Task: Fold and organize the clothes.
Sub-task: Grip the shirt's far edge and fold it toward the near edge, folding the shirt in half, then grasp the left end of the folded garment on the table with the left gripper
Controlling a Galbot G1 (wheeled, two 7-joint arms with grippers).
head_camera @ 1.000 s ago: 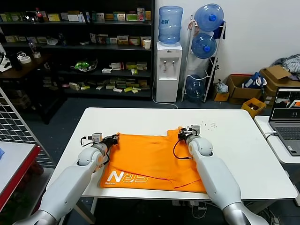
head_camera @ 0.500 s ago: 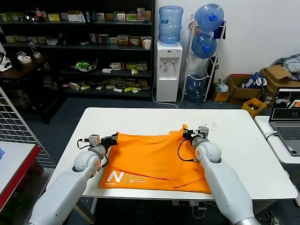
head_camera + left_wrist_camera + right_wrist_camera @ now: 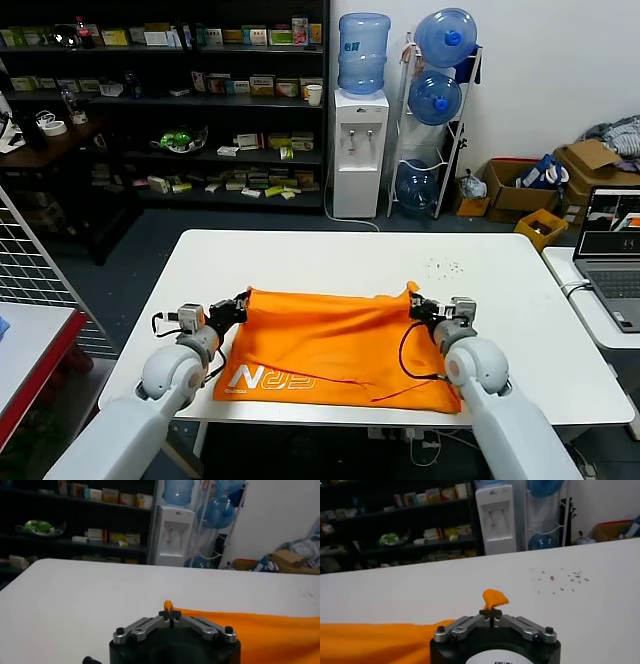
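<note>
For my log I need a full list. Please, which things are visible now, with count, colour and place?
T-shirt: 1, orange, white lettering, on table's near half.
Table: 1, white, centre.
Water cooler: 1, white, behind table.
Water bottles: 4, blue, on cooler and rack.
Shelves: black, far left.
Laptop: 1, right edge.
Cardboard boxes: brown, far right.
Left gripper: jaws shut on T-shirt's far left corner.
Right gripper: jaws shut on its far right corner.

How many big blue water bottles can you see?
4: one on top of the water cooler, and three stacked in the rack beside it, top, middle and bottom. More could be hidden.
</note>
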